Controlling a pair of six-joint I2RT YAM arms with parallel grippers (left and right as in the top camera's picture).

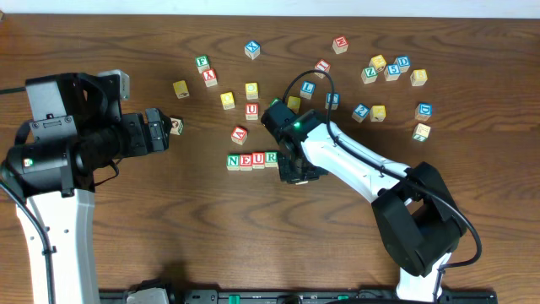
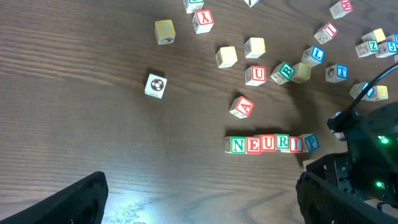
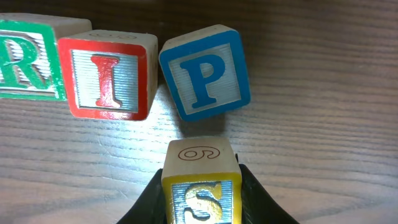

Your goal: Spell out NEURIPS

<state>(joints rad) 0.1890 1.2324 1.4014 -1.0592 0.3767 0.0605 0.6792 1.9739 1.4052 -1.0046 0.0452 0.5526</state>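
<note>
"Up high?"
"The letter row starts N, E, U, R. The right gripper hides its end. The left gripper is well apart."
"Left wrist?"
"That gripper is spread wide. The row reads NEURI, then a crooked P cube."
"Right wrist?"
"It pinches the S cube, near the P cube."

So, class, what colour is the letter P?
Blue; the P cube shows best in the right wrist view.
</note>
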